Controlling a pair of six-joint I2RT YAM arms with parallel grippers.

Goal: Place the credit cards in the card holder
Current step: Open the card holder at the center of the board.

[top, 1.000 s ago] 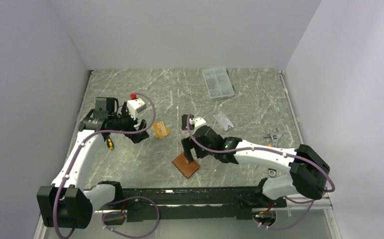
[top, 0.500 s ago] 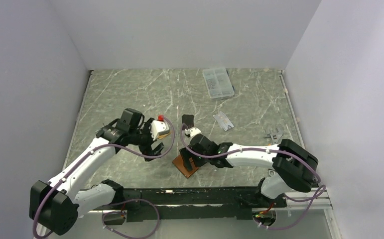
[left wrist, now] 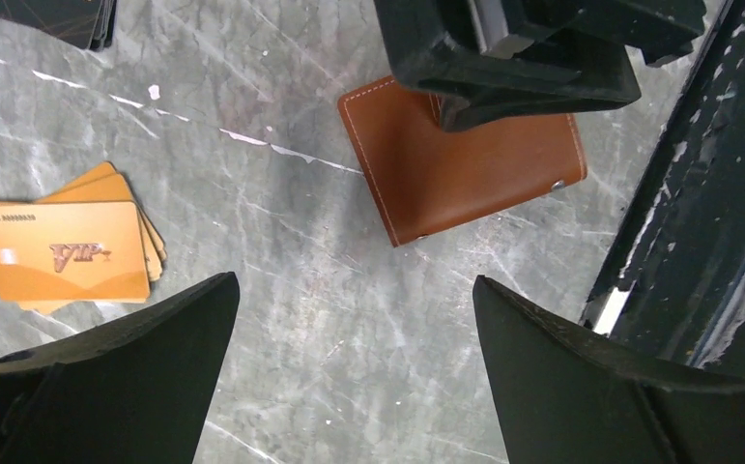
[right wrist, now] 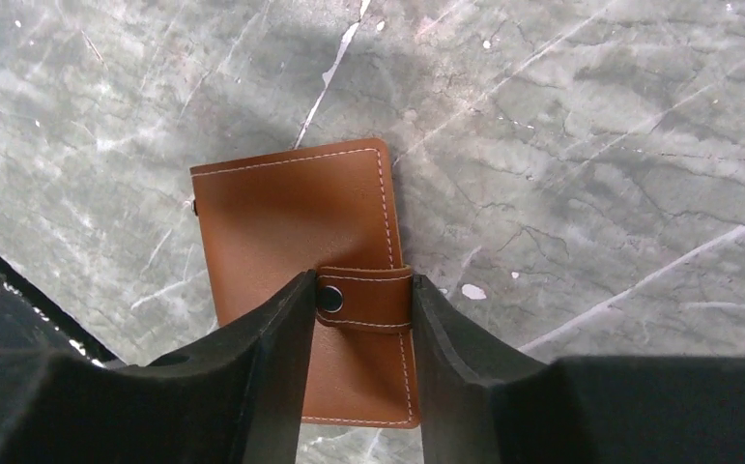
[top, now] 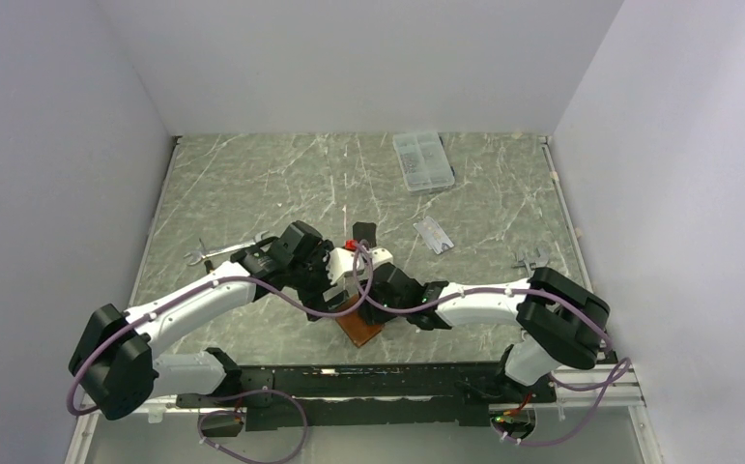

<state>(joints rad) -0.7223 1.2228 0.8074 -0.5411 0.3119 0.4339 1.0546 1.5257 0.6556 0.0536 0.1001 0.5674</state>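
Nothing is in the wallet (left wrist: 445, 179) yet, so the whole job looks to be ahead. It lies closed on the desk (left wrist: 281, 319) with its snap tab fastened.

The left hand (left wrist: 354, 280) hovers with its fingers wide apart and holds nothing. The orange cards (left wrist: 67, 253) lie fanned on the desk, just ahead of its left finger. The black cards (left wrist: 54, 17) lie farther ahead on that same side. The wallet is ahead of its right finger, directly under the right hand (right wrist: 358, 290).

The right hand's fingers are drawn in against both ends of the snap tab and seem to be pinching it. My guess is that opening the wallet is the step in hand. After that, every card has to be picked up and slid in.

The silver card (top: 434, 235) lies well beyond the right hand, on its far right side.

Counts:
- **Wallet:** one.
- **Orange cards:** at least two in the fan, perhaps three.
- **Black cards:** a small pile, with the number too hard to tell.
- **Silver card:** one.
- **Clear box (top: 421, 160):** one, far off at the back.
- **Metal tools:** two, one (top: 215, 253) behind the left arm and one (top: 532, 262) beside the right arm.
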